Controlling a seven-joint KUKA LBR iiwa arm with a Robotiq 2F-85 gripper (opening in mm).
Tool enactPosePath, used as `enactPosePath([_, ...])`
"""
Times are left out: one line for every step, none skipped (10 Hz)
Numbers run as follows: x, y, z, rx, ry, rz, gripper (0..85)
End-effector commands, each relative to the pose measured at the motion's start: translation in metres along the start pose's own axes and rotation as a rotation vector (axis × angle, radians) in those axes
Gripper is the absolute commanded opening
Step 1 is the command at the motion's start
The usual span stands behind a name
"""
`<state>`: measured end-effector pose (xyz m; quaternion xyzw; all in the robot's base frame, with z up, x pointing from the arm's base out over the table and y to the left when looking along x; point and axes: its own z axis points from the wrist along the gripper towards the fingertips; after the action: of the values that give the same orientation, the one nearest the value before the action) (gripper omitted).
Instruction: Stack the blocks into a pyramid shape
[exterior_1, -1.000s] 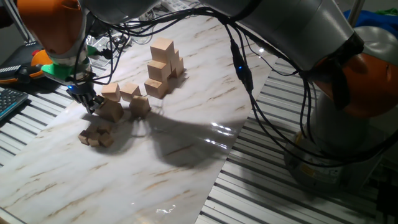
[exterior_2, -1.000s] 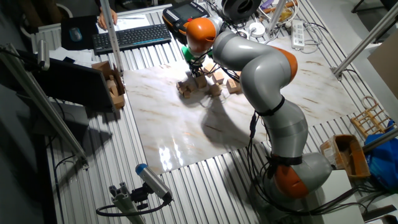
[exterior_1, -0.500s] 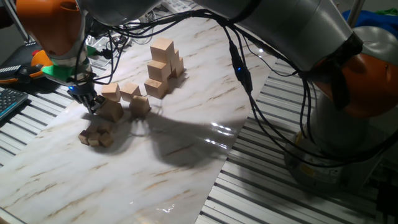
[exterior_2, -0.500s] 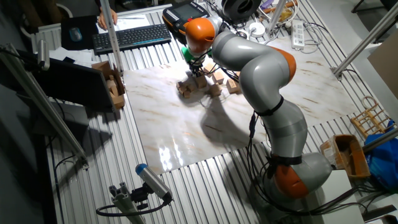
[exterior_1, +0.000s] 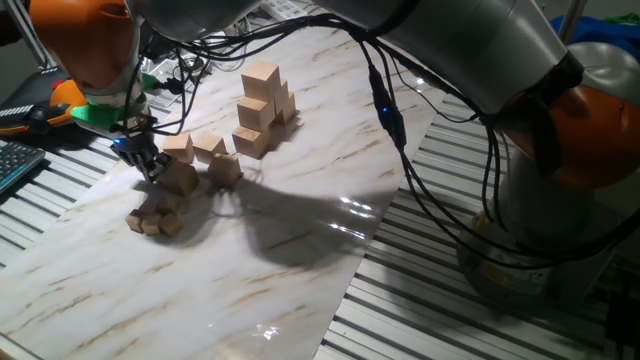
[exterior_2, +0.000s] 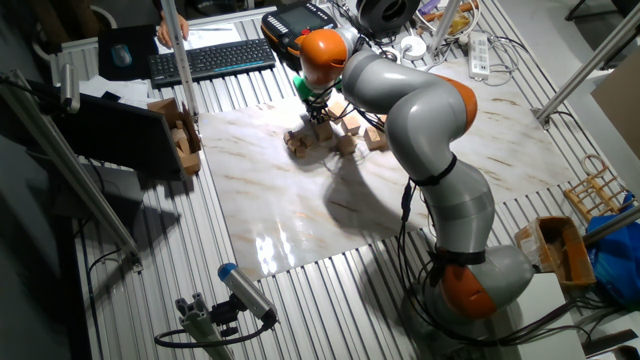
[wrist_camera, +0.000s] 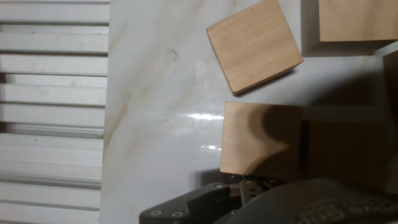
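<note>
four pale-tan wooden cubes lie loose on the white marbled board (exterior_1: 300, 190) near its far left side, and the black two-finger gripper (exterior_1: 146, 164) of the silver and orange arm (exterior_1: 440, 50) is down at the leftmost of them, the near loose cube (exterior_1: 181, 178). whether its jaws pinch that cube or only stand beside it, i cannot tell: the fixed views show the fingers close against the cube's left face, and in the hand view only a dark part of the gripper body (wrist_camera: 249, 202) shows at the bottom edge, just below a square cube top (wrist_camera: 261, 148) half in shadow. a second cube (wrist_camera: 254, 43) lies above it there, turned at an angle and apart from it. in the first fixed view two more loose cubes (exterior_1: 209, 148) sit just behind the gripper's cube and another (exterior_1: 225, 169) to its right. a stacked cluster of the same pale wooden cubes (exterior_1: 263, 108) stands further back on the board, one cube on top. a huddle of much smaller wooden cubes (exterior_1: 155, 217) lies in front of the gripper. a black keyboard (exterior_2: 212, 60) rests on the slatted metal table (exterior_2: 130, 260) beyond the board.
</note>
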<state>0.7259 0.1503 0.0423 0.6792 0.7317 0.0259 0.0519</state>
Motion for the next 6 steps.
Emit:
enactPosePath([-0.001,0.0,0.0,0.0,0.001,-0.002,0.0])
enactPosePath([-0.004,-0.001,0.001,0.0,0.005,-0.006,0.0])
enactPosePath([-0.008,-0.001,0.002,-0.003,0.008,-0.01,0.0])
enactPosePath([-0.011,-0.001,0.004,-0.006,0.01,-0.011,0.0])
enactPosePath([-0.012,-0.001,0.004,-0.006,0.01,-0.011,0.0])
enactPosePath([-0.012,-0.001,0.004,-0.006,0.007,-0.004,0.0])
